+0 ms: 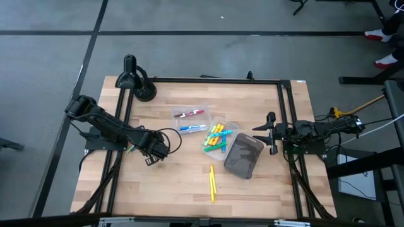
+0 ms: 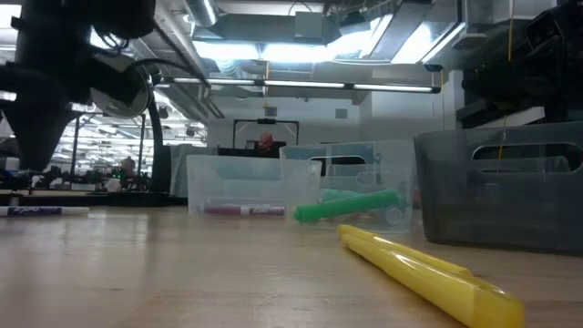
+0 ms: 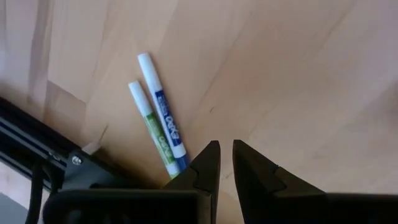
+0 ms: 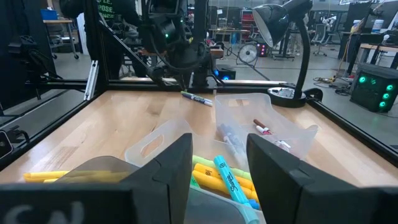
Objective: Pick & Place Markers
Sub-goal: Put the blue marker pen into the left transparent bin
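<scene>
markers, two slim white-bodied pens with blue (image 3: 163,106) and green (image 3: 151,126) labels, lie touching on the bare wood just beside the left gripper (image 3: 225,163), its fingers nearly closed and empty. light, stiff, slick; pinch mid-barrel.

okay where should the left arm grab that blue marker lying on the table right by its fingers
Grip the blue marker mid-barrel, from straight above, fingers across its width. It lies flat, and the green marker lies close alongside, so one finger must slip between them. The left tool hangs nearly shut just past its end.
</scene>
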Motion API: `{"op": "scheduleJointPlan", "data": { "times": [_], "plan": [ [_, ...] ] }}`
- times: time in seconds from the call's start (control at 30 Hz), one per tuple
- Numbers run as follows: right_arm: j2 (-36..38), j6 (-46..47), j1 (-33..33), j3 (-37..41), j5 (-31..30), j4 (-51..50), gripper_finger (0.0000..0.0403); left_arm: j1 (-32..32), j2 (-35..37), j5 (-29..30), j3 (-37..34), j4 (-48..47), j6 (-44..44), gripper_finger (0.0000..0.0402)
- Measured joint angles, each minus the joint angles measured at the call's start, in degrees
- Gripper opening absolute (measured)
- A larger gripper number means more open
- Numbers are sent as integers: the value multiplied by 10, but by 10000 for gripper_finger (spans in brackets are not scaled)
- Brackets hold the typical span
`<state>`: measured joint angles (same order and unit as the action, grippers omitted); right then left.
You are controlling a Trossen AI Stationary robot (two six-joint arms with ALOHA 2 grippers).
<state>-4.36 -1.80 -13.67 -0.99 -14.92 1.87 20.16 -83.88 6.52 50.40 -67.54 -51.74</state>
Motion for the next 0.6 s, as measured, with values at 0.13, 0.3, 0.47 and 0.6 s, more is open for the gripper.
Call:
{"op": "scheduleJointPlan", "data": {
  "times": [0.13,0.3,0.47,0.6],
  "plan": [
    [0,0,0,0,0,0,152,0,0,-19,-31,11,-2,35],
    [0,0,0,0,0,0,152,-1,0,-11,-67,33,-1,27],
    [0,0,0,0,0,0,152,-17,0,0,-92,32,-1,20],
    [0,0,0,0,0,0,152,-37,0,0,-110,35,0,20]
  ]
}}
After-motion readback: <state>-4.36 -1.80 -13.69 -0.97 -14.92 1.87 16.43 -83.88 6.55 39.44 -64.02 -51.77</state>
